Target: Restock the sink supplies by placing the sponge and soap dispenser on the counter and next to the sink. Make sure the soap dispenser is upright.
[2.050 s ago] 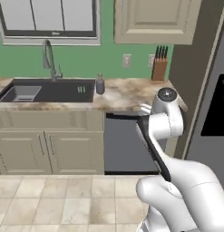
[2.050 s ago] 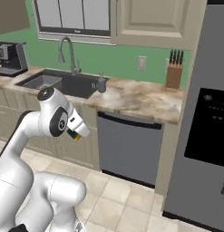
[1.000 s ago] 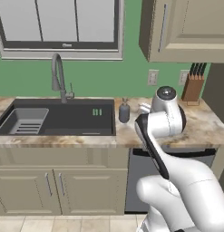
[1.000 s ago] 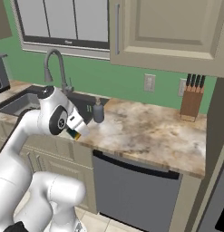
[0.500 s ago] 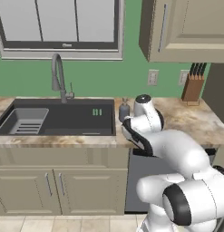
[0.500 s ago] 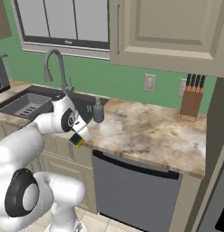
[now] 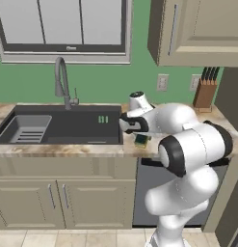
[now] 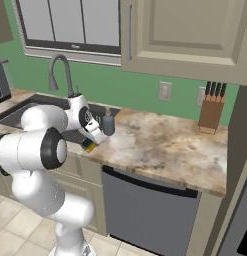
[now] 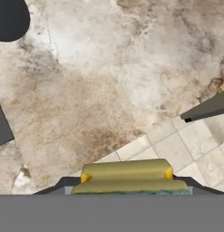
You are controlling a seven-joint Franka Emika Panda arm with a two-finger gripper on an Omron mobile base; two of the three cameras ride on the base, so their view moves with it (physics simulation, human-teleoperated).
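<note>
Over the counter point(image 9: 109, 77) edge, yellow-and-green sponge point(image 9: 129, 177), gripped by gripper point(image 9: 127, 186)

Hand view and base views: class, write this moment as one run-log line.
gripper: shut on yellow-and-green rectangular sponge | over marbled counter edge | grey soap dispenser: upright beside sink

No readable text, label, brand, number or sign is to be made out on anything in these views. A short light mark is seen on the lower rail of the window frame point(image 7: 72, 48) above the sink point(image 7: 62, 126), but it is too small and blurred to be read
</note>
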